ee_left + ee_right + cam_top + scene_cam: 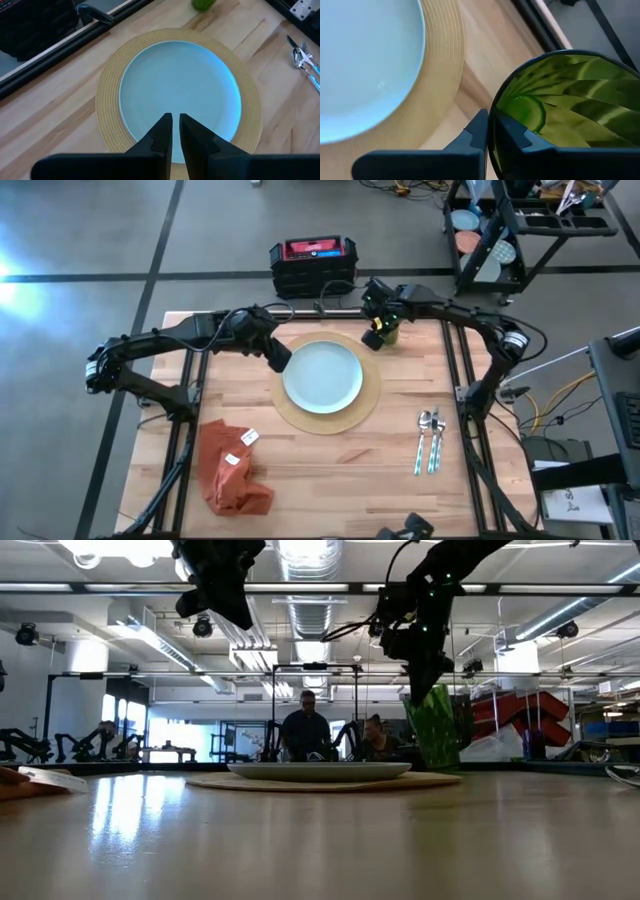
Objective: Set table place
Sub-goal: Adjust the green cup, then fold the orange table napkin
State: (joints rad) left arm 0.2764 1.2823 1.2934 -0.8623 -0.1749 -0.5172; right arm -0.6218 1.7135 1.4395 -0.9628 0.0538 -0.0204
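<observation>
The right gripper (pixel 489 131) pinches the rim of the cup (pixel 565 115), upright just beyond the placemat (pixel 372 402); the left gripper (pixel 175 125), nearly closed, hovers over the plate (pixel 180 87).

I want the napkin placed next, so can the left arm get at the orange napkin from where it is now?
Probably yes. The left gripper hangs shut and empty over the plate, and the orange napkin lies uncovered on its side.

Bright overhead lights, glare on table (pixel 300 840), foreground perhaps blurred.
</observation>
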